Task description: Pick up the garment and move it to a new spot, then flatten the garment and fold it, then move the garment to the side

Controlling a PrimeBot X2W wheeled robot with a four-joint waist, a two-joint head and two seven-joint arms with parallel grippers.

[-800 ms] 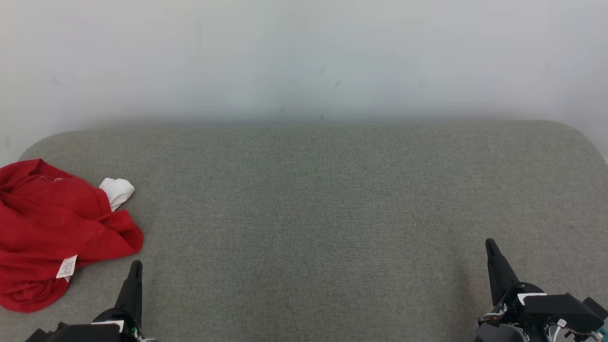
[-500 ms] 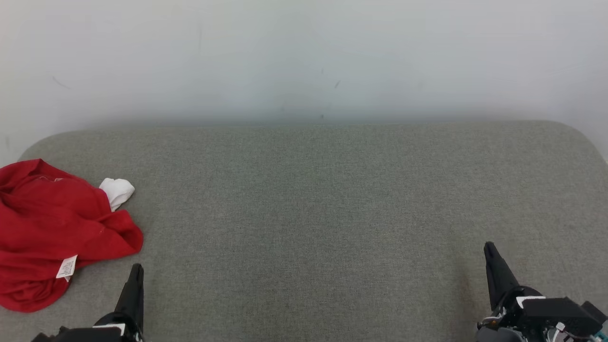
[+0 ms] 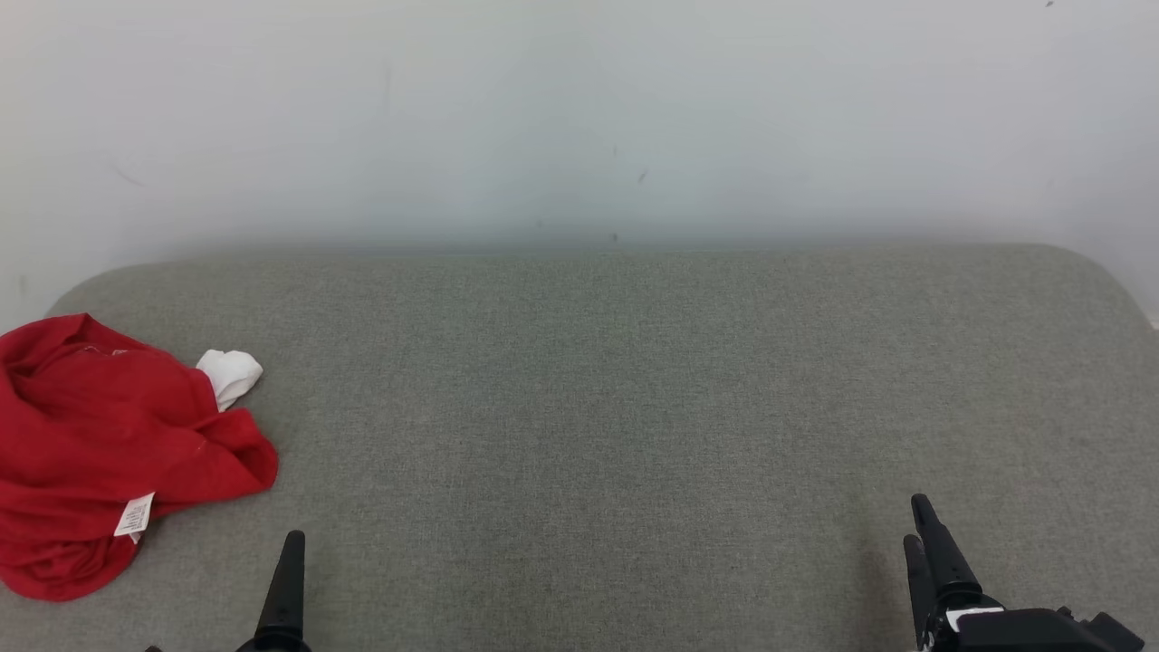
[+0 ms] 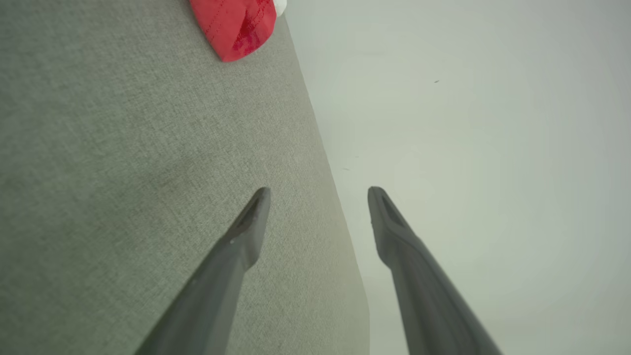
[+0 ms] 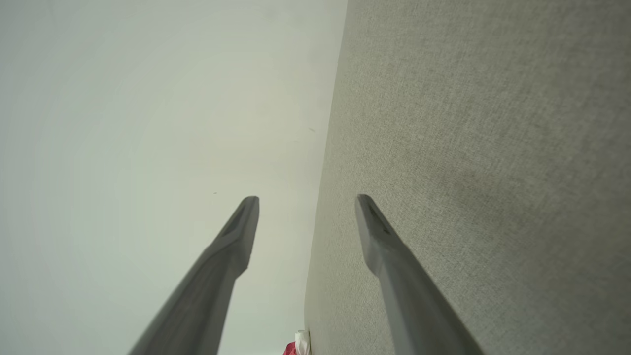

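The garment [image 3: 100, 444] is a crumpled red piece with a white cuff and a small white label, lying at the far left of the grey cushioned surface [image 3: 598, 407]. A corner of the garment [image 4: 234, 24] appears at the top of the left wrist view, and a sliver of it [image 5: 291, 349] at the bottom of the right wrist view. My left gripper [image 4: 319, 195] is open and holds nothing; in the head view its finger [image 3: 288, 589] rises at the lower left, right of the garment and apart from it. My right gripper [image 5: 306, 202] is open and holds nothing, low at the right [image 3: 924, 534].
A pale wall [image 3: 579, 118] rises directly behind the surface. The surface's back corners are rounded, and its left edge lies just beyond the garment.
Both grippers have dropped lower in the head view, and the left one has shifted slightly right. The whole picture has slid down a little, so the camera moved. The garment lies as before.
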